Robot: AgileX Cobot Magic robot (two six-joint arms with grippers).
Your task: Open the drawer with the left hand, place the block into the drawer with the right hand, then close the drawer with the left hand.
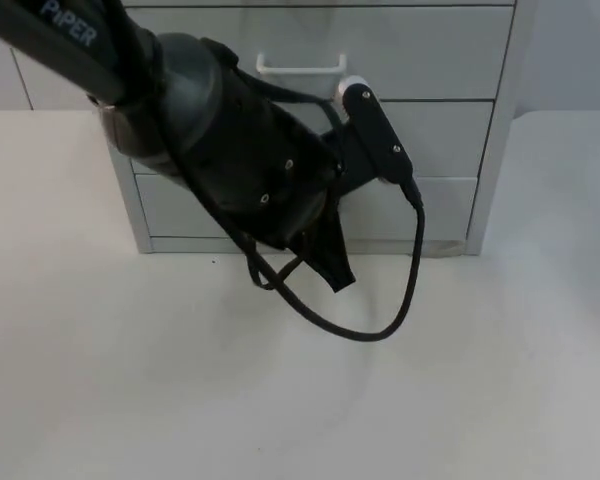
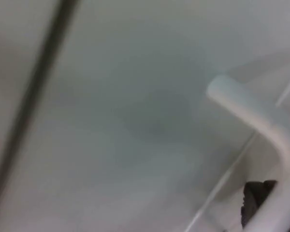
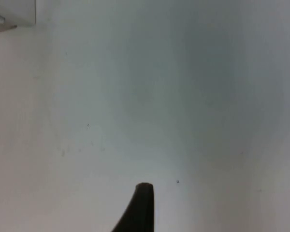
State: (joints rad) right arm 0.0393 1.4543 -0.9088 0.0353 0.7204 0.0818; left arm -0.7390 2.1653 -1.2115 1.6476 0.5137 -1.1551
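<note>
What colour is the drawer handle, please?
White, like the drawer handle in the top view.

Glossy black arm [image 1: 220, 140], apparently "PiPER"-lettered

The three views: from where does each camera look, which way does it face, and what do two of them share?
Top view: fixed above, looking down and forward at the table and drawer unit; the left arm covers the drawer fronts.
Left wrist view: on the left arm, close to a drawer front, facing its handle; a black fingertip shows beside it.
Right wrist view: on the right arm, facing bare table; one fingertip shows.
Shared: top and left wrist views both show the drawer unit.
</note>
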